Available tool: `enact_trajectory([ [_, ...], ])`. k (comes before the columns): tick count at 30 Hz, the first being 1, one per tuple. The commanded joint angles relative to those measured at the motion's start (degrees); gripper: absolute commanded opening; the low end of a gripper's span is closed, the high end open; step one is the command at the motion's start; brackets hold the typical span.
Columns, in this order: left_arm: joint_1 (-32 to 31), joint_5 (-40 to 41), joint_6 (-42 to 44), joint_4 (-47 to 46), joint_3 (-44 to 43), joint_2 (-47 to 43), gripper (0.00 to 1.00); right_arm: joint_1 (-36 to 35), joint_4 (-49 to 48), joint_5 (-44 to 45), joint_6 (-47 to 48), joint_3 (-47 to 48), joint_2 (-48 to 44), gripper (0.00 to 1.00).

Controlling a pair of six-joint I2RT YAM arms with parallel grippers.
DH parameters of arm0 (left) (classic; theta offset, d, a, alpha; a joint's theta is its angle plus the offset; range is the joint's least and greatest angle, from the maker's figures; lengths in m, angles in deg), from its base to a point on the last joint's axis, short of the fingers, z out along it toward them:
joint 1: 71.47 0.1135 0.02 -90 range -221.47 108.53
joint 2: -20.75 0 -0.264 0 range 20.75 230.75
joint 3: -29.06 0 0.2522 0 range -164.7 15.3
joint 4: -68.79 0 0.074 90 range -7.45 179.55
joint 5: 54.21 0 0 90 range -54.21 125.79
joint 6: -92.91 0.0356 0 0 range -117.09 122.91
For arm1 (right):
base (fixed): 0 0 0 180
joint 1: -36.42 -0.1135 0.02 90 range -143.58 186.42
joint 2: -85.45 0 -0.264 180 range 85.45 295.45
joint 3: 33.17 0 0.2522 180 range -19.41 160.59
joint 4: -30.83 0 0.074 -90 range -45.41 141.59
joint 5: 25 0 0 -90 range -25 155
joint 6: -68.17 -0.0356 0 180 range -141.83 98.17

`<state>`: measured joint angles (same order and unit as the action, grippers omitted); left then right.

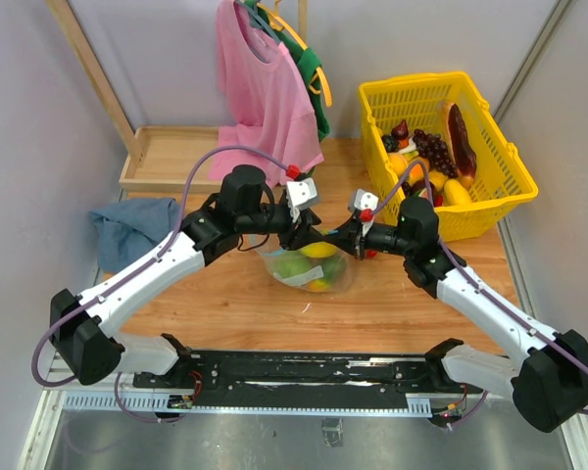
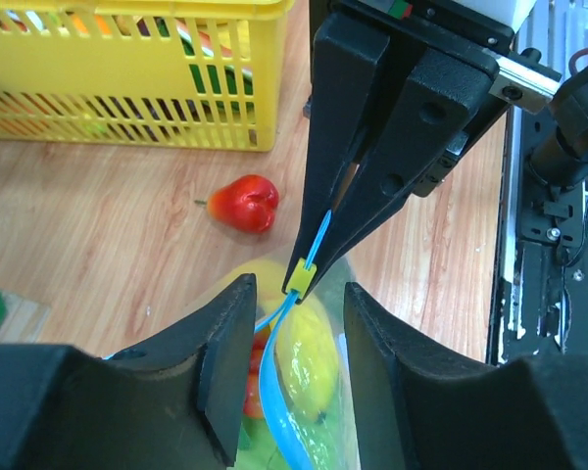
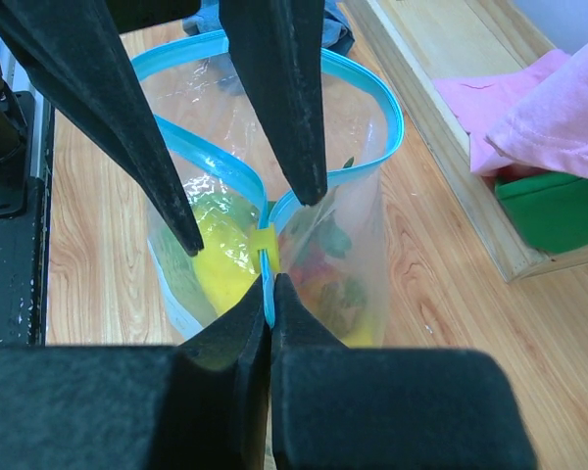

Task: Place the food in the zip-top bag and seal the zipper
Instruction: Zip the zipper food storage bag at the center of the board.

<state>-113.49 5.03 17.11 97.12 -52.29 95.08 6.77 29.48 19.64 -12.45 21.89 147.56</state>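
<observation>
Clear, crinkly, glossy plastic on the zip-top bag (image 3: 358, 137), and smooth teal plastic on its zipper (image 2: 270, 392). Matt black fingers (image 3: 382, 411), faintly grainy. Shiny red toy fruit (image 2: 245, 204) on the satin wood-grain desk (image 2: 88, 235). The basket (image 2: 127, 98) is yellow moulded plastic, the shirt (image 1: 260, 88) soft pink cloth.

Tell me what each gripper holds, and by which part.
The right gripper pinches the zipper beside its yellow slider; the left gripper stands open, holding nothing.
</observation>
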Motion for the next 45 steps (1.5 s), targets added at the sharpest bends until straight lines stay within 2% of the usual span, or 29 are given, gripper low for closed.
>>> enact_trajectory([
  [1,0.1,-3.3,2.5,-2.2,-1.1,2.1,0.46,0.1,-1.1,-1.2,0.8,1.0,-1.6,0.01],
  [6,0.1,-6.1,3.6,-2.9,0.0,3.8,0.42,0.1,-1.1,-1.3,0.8,0.8,-1.8,0.01],
  [7,0.1,-6.4,3.6,-2.7,-0.1,4.3,0.38,0.0,-1.1,-1.3,0.9,0.7,-1.8,0.01],
  [10,0.1,-7.2,3.8,-1.8,-1.0,4.8,0.16,0.0,-0.1,-0.7,1.6,0.6,-2.1,0.01],
  [13,0.1,-7.1,4.3,-1.3,-1.2,4.0,0.11,0.0,0.3,0.5,2.1,0.2,-2.5,0.01],
  [16,0.2,-5.8,5.5,0.3,-0.4,2.4,0.01,0.4,0.7,2.1,2.0,-0.3,-2.9,0.01],
  [27,0.9,0.4,7.4,7.1,0.6,-1.3,0.0,3.2,0.4,2.2,0.6,-1.4,-4.6,0.01],
  [34,0.9,-0.1,6.6,6.9,-0.3,-0.3,0.0,3.2,0.9,-3.3,1.5,-0.6,-4.2,0.01],
  [39,0.8,-3.1,6.6,7.8,-2.5,2.0,0.0,2.7,3.1,-6.5,3.7,2.5,-2.8,0.22],
  [42,0.8,-3.9,6.7,7.8,-3.7,2.8,0.0,2.2,5.2,-8.9,5.8,4.9,-1.3,0.27],
  [45,0.8,-4.4,7.0,7.9,-4.3,3.3,0.0,1.6,5.8,-9.9,6.6,6.0,-0.3,0.28],
])
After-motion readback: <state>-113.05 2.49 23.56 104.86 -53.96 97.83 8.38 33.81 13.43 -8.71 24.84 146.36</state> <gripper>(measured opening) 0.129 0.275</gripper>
